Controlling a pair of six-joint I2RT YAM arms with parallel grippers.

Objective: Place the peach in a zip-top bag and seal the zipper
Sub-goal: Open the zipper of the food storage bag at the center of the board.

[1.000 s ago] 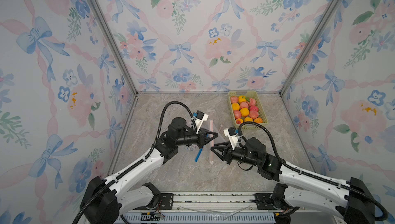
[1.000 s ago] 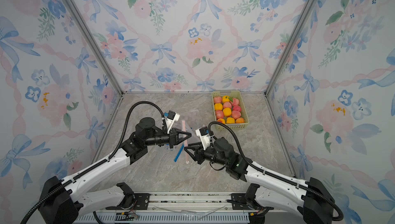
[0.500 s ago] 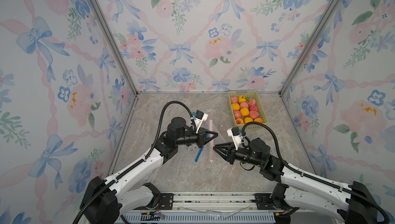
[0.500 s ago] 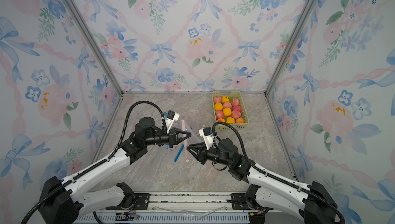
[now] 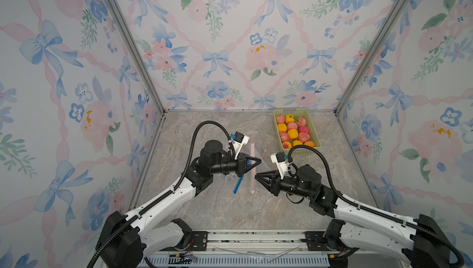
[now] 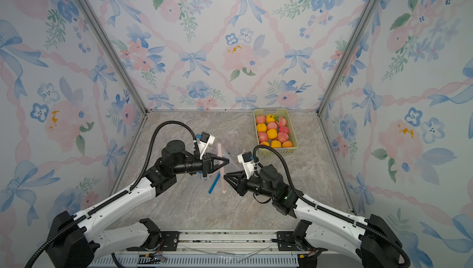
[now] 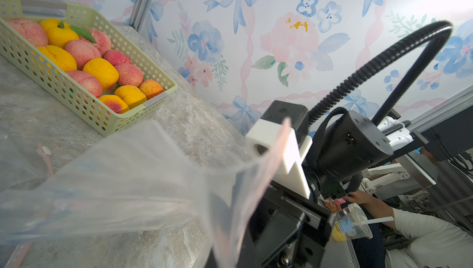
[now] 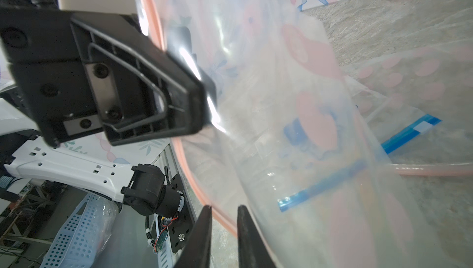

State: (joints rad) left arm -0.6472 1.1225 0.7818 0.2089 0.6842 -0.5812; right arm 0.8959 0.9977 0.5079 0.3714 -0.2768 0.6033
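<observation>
Zip-top bag [image 8: 281,100] held up over mid-tabletop; peaches [image 5: 303,136] in basket [image 5: 289,111] at far right corner.
Clear film, pink zipper rim; left pincer [image 5: 259,162] clamps it, right pincer [image 8: 224,211] narrow at rim, grip unclear.

peach [image 5: 292,125]: pink, far right | bag [image 7: 128,177]: clear, pink zipper, partly lifted, centre

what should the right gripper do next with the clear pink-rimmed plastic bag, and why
Probably close the right gripper on the pink zipper rim: its fingertips sit narrowly apart at that rim, while the left gripper holds the clear plastic zip-top bag up, so both could then spread the mouth.
</observation>
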